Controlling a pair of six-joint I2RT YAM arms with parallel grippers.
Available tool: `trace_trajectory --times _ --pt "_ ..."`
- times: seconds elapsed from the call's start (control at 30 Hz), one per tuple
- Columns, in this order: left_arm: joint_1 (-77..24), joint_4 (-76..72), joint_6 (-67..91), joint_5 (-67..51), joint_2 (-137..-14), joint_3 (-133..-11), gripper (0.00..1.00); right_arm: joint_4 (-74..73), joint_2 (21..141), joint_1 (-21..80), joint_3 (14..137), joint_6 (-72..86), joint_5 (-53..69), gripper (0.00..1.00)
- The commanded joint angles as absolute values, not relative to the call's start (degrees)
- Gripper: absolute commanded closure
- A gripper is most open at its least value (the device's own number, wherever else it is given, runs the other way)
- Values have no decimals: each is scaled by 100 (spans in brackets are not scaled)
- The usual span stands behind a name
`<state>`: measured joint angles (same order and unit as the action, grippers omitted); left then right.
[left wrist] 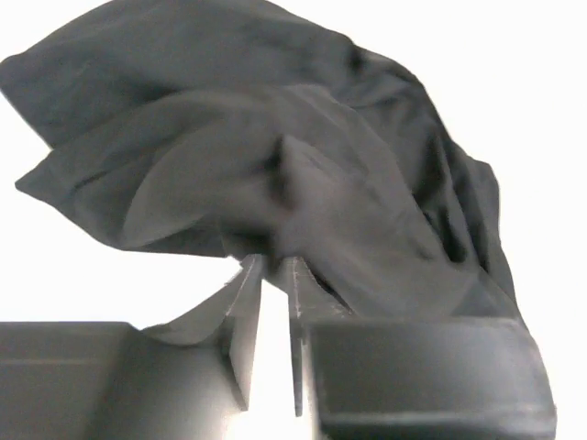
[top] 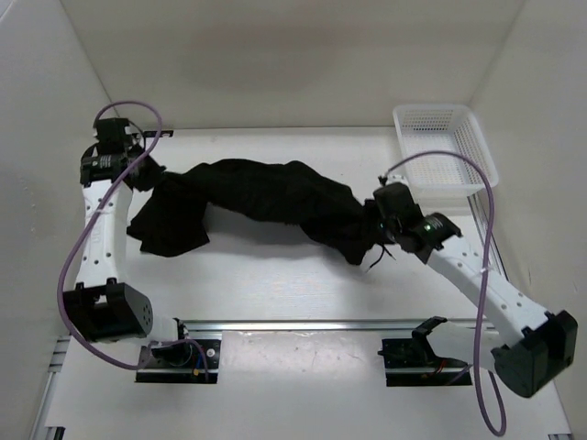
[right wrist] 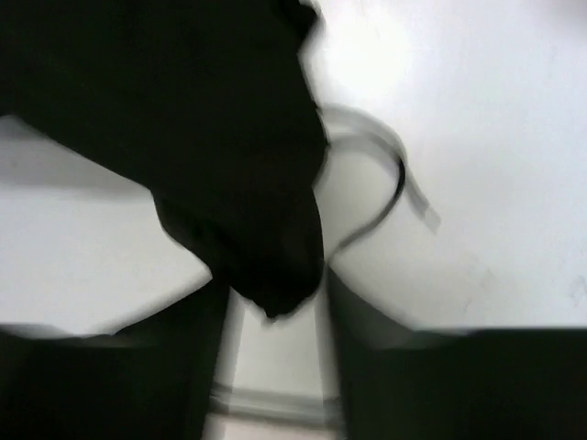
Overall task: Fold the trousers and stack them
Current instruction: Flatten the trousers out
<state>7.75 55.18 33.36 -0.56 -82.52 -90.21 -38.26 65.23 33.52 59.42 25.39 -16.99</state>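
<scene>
The black trousers (top: pixel 266 197) are in the air in a long band above the middle of the white table. My left gripper (top: pixel 149 174) is at their left end. In the left wrist view its fingers (left wrist: pixel 249 293) stand nearly together, opening, with a fold of the trousers (left wrist: pixel 275 156) at the tips. My right gripper (top: pixel 379 223) is at their right end. In the blurred right wrist view a lobe of the trousers (right wrist: pixel 266 266) dips into the top of the gap between the fingers (right wrist: pixel 206 348). A thin cord (right wrist: pixel 396 183) loops off the fabric.
A white mesh basket (top: pixel 477 151) stands at the back right corner. White walls close in the table on the left, back and right. A metal rail (top: pixel 303 325) with the arm bases runs along the near edge.
</scene>
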Motion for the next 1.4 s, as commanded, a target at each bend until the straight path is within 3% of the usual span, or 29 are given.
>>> trace_trajectory --times 0.0,0.03,0.07,0.17,0.27,0.3,0.33,0.4,0.43,0.53,0.57,0.63,0.73,0.8,0.93,1.0,1.03,1.07,1.1,1.13,1.27,1.37 --pt "1080 5801 3279 -17 -8007 -8648 67 -4386 5916 3375 5459 3180 -1802 27" --pt "1081 5801 3226 -113 -8007 -8648 43 -4516 5698 3375 5458 3234 -1802 0" --pt "1081 5801 3173 -280 -8007 -8648 28 -4570 5626 3323 5528 3234 -1976 0" --pt "1081 5801 3103 -334 -8068 -8648 0 -4842 5511 3033 5817 3296 -2180 0" --pt "1081 5862 3050 -62 -7990 -8587 8 -4738 5309 2594 5941 3243 -1795 0" --pt "1133 5862 3050 86 -7885 -8404 28 -4659 5309 2393 5854 3243 -1515 0" --pt "1134 5862 3128 88 -7823 -8272 41 -4562 5309 2286 5767 3243 -1172 0" --pt "1195 5862 3259 -104 -7699 -7756 58 -4176 5370 2015 5356 3330 53 0" --pt "1195 5775 3261 -219 -7612 -7552 61 -3992 5370 1926 5152 3409 453 0" --pt "1195 5494 3322 -544 -7471 -6736 44 -3192 5064 1539 4293 3857 1316 9" --pt "1195 5441 3322 -545 -7471 -6558 24 -3034 4923 1416 4098 4015 1779 9" --pt "1195 5318 3322 -545 -7305 -6242 0 -2647 4545 898 3772 4078 2405 10" --pt "1195 4916 3384 -878 -7225 -5688 0 -2496 4403 370 3253 3938 3171 9" --pt "1195 4555 3524 -1159 -7225 -5345 0 -2409 4403 369 3033 3693 3095 2" --pt "1195 4131 3647 -1012 -8117 -5492 0 -1883 5008 588 3032 3507 3066 2" --pt "1195 4078 3647 -958 -8480 -5843 19 -1618 5553 1053 3155 3507 3015 8" --pt "1195 4078 3647 -958 -8621 -5958 33 -1495 5737 1263 3155 3585 2641 18" --pt "1195 4078 3726 -958 -8857 -6055 50 -1407 6105 1675 3207 3586 2463 23" --pt "1195 4078 3779 -1062 -8955 -6273 82 -1302 6282 1853 3208 3638 2304 28" --pt "1143 4078 3779 -1063 -9026 -6388 90 -1222 6467 1985 3208 3743 2146 49" --pt "1090 4078 3788 -1116 -9185 -6863 90 -1669 6987 2031 3725 3648 1163 100" --pt "1090 4253 3587 -1116 -9185 -7626 90 -2178 7040 1513 4778 3175 477 100"
